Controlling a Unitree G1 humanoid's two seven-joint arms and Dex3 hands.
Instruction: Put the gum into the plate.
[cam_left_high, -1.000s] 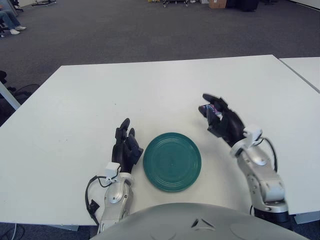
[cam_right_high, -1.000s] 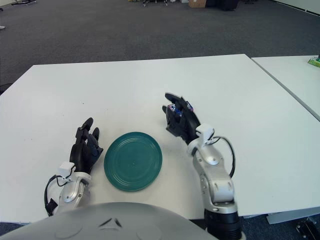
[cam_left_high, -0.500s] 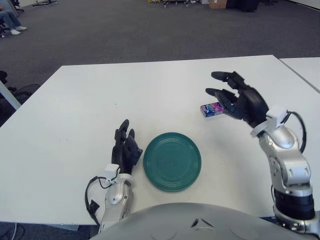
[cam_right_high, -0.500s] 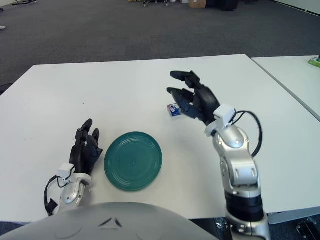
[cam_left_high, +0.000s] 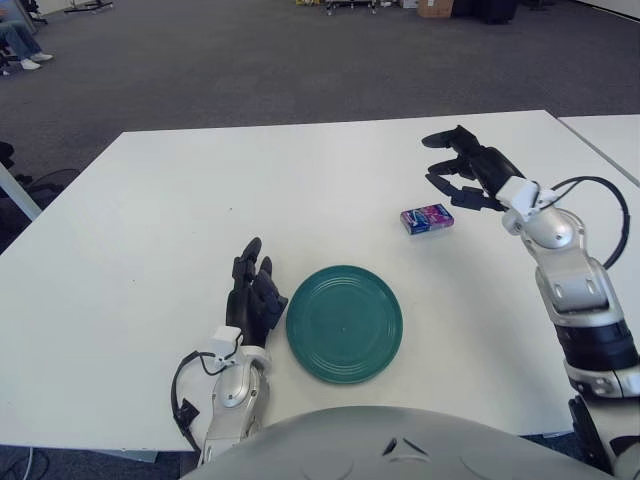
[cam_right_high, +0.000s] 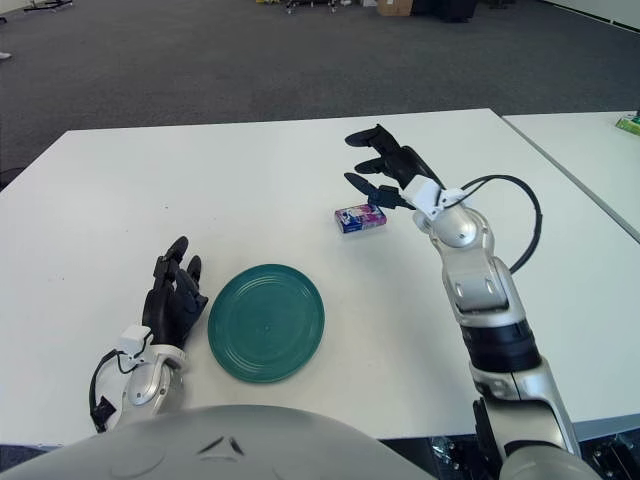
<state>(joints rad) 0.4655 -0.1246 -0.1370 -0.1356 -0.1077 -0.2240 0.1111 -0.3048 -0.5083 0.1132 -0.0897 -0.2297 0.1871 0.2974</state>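
Note:
A small purple and blue gum pack (cam_left_high: 427, 218) lies flat on the white table, up and to the right of a round green plate (cam_left_high: 345, 322) near the front edge. My right hand (cam_left_high: 459, 171) hovers just above and to the right of the gum, fingers spread and empty, not touching it. My left hand (cam_left_high: 252, 291) hovers above the table right beside the plate's left rim, fingers relaxed and holding nothing.
The white table (cam_left_high: 200, 200) spans the view. A second white table (cam_left_high: 610, 135) stands at the far right, across a narrow gap. Grey carpet lies beyond the far edge.
My right hand rose from above the gum and drew back to the right. The gum now lies uncovered on the table. The left hand has not moved.

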